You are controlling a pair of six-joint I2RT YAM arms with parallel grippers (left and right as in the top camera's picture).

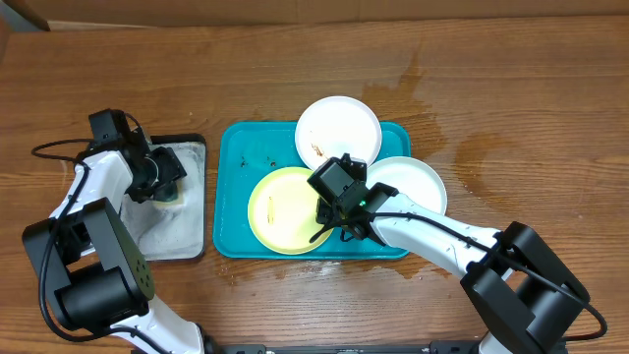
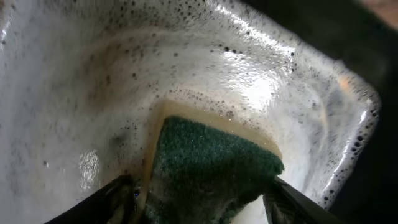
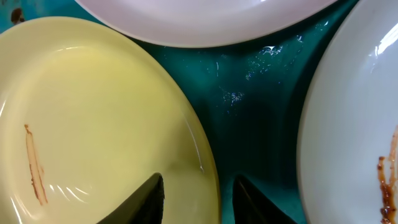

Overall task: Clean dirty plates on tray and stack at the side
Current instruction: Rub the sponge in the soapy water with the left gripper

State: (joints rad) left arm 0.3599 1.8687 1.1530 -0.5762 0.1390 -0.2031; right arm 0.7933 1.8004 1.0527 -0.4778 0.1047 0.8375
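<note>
Plates, three of them, all on the teal tray (image 1: 231, 187) at mid-table. Wooden table (image 1: 295, 69), brown grain, wet patches (image 1: 432, 88) toward the far right, and a tan cardboard-like strip (image 1: 295, 10) along the far edge. Far left: left gripper (image 1: 162, 182) is down in the black-rimmed tray (image 1: 203, 197) of soapy white foam. In its wrist view the jaws stand wide on either side of a green-topped sponge (image 2: 211, 162); can't tell if they press it. Next right, in the teal tray, the yellow-green plate (image 1: 285, 208) lies at the near middle with a brown streak (image 3: 34, 165) on its face. White plate (image 1: 339, 126) sits at the far side, overhanging the tray's far rim, smears on its near part. Second white plate (image 1: 418, 182) lies at the right, sticking out past the tray's right rim, with a brown smear (image 3: 385, 180) at its edge. Right gripper (image 1: 339, 211) sits over the yellow-green plate's right edge, between the three plates. Its jaws are partly apart, one finger over the plate face and the other over bare tray, so the rim runs between them; nothing is held.
</note>
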